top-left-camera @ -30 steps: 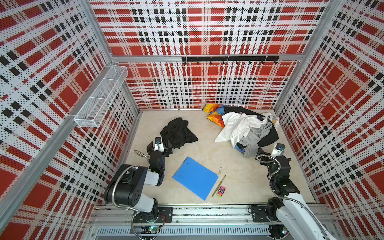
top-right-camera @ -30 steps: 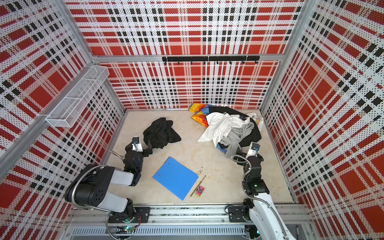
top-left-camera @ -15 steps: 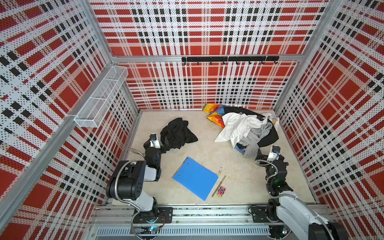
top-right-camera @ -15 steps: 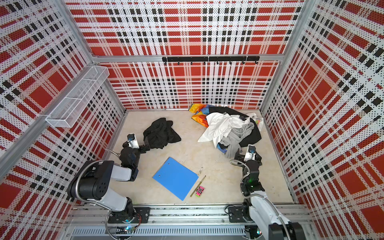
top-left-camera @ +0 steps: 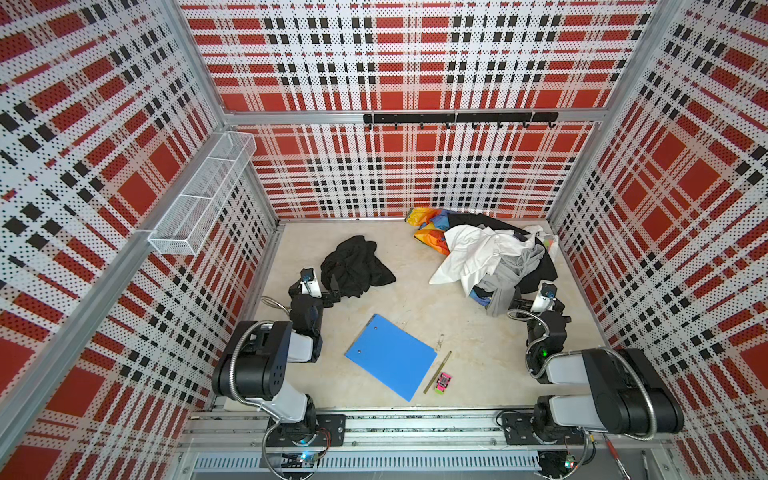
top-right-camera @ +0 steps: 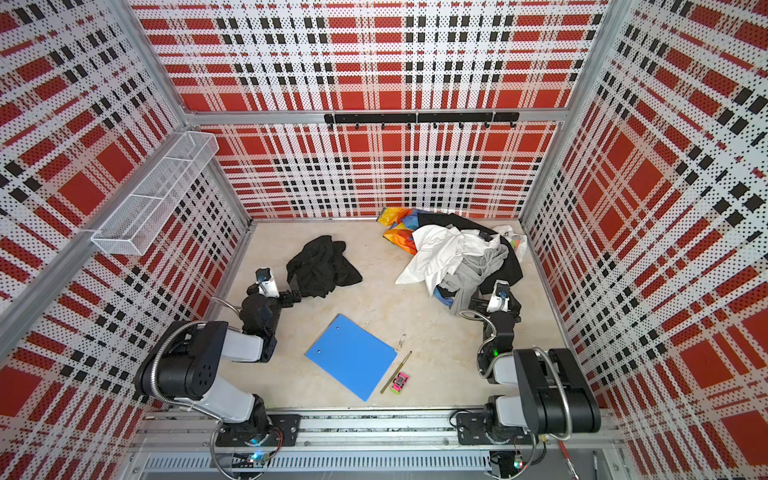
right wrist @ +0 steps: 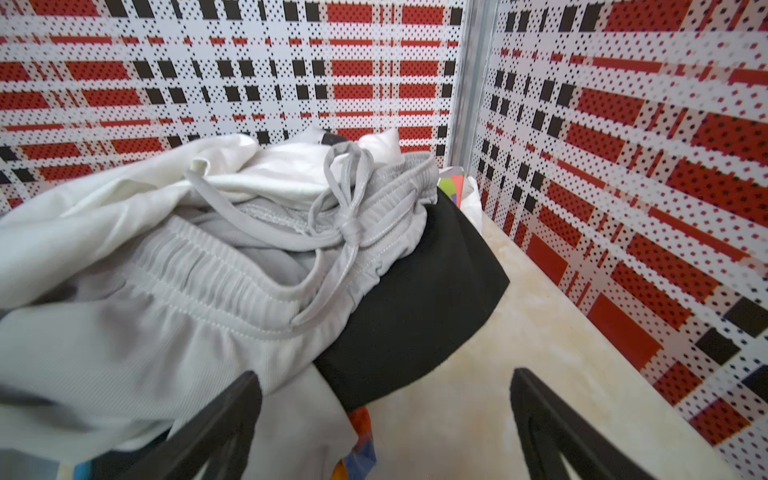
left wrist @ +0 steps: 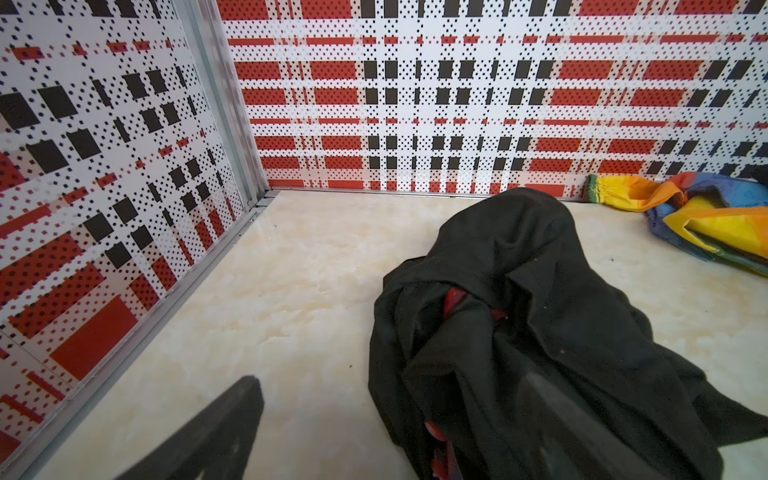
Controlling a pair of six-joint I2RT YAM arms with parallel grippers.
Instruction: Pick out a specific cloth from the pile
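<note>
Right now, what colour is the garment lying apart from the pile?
The cloth is black, some red showing; left wrist view.

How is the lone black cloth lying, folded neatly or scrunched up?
Scrunched up: the black cloth lies in a lumpy, wrinkled heap, with no flat folds.

In the left wrist view the crumpled black soft-fabric cloth runs off the lower edge, and its folds hide all but slivers of a red patch. One finger of the left tool is a dark blur against that fabric, so contact cannot be told. The right tool is cut off by its wrist view's edge. In the heap of mixed garments, a black garment lies mostly buried under a light grey garment. The small pink object is too small to identify.
</note>
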